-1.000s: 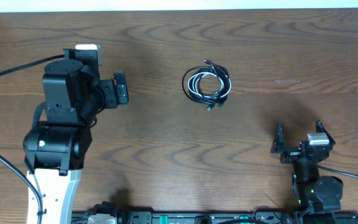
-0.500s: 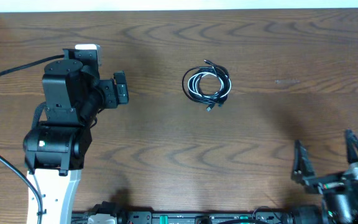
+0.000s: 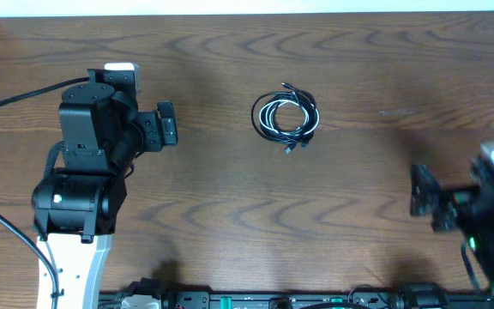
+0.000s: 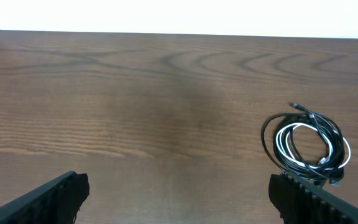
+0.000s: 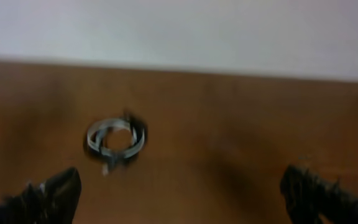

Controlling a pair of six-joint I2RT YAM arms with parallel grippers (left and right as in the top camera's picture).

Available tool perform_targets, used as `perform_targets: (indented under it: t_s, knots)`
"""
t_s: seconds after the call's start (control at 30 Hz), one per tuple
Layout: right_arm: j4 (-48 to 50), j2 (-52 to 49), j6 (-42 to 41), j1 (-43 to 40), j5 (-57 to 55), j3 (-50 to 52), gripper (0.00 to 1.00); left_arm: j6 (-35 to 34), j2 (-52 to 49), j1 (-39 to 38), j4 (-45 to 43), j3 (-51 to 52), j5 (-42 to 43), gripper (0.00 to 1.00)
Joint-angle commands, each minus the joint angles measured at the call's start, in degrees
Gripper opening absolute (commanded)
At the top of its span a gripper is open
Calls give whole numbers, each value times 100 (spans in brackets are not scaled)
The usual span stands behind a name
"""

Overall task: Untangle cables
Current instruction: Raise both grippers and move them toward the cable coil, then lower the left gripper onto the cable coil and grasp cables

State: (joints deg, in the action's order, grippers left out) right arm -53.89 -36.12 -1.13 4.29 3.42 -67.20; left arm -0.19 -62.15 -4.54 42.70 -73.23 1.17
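The cables [image 3: 286, 118] were found gathered in one small, roughly round coil lying flat on the wooden table [image 3: 230, 215], in its far half and slightly right of centre as seen from overhead; the coil was made up mostly of black loops, with a white-grey cord [image 4: 291, 146] wound inside them; a small plug end [image 3: 288, 149] was noted projecting from the near side of the coil, and a second thin tip from its far side; how the individual strands crossed within the bundle could not be made out; nothing was observed touching the coil. The left gripper [image 3: 170, 124] was recorded well to the left of the coil, at about the same depth on the table and pointed towards the far edge; its fingers were seen set wide apart in the left wrist view, with nothing between them, and the coil lay ahead of and towards the right-hand finger. The right gripper [image 3: 430, 204] was located near the right edge of the table, nearer the front than the coil and well apart from it; it appeared blurred in both overhead and wrist views, yet its fingers were seen spread wide and holding nothing.
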Motion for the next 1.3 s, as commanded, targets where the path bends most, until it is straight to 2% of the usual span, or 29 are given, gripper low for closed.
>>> perform_targets:
  t_s: [0.0,0.2,0.4,0.67,0.8,0.83,0.87,0.9,0.93,0.97,1.0,1.07,1.1,1.13,1.17,1.27]
  knots:
    - [-260,-901,446,-24,286,-503,99,-55,50,28,15,-127,-4,98]
    - [-713,-2260,756,-24,472,-1132,99,-76,48,28,13,-127,-4,98]
    - [-719,-3134,872,-24,466,-1255,99,-74,44,28,13,-127,-7,98]
    - [-680,-3517,863,-24,481,-1248,99,-76,44,28,55,-125,-4,98]
    - [-424,-3521,861,-22,1141,-1248,99,-98,44,28,98,-125,-4,98]
    - [-286,-3521,962,-22,1226,-1248,94,-101,44,28,120,-125,-2,98]
    - [-181,-3517,999,-24,1239,-1248,84,-101,44,28,144,-125,0,98]
    - [-81,-3515,997,-24,1180,-1248,62,-98,44,28,177,-125,2,98]
    - [15,-3515,925,-24,1056,-1248,47,-96,44,28,205,-125,39,98]
    - [66,-3515,750,-24,903,-1248,42,-96,44,28,205,-127,107,98]
    - [101,-3515,562,-24,719,-1248,50,-96,44,28,199,-127,168,98]
    - [122,-3515,413,-24,426,-1248,46,-96,42,28,157,-125,212,98]
    - [120,-3515,415,-24,328,-1248,58,-94,33,28,105,-118,208,95]
    - [118,-3515,415,-24,247,-1248,85,-96,20,28,52,-116,210,90]
    - [116,-3515,415,-24,175,-1248,99,-96,-7,28,4,-116,210,88]
    - [118,-3512,389,-24,114,-1248,99,-92,-199,28,-76,-116,479,88]
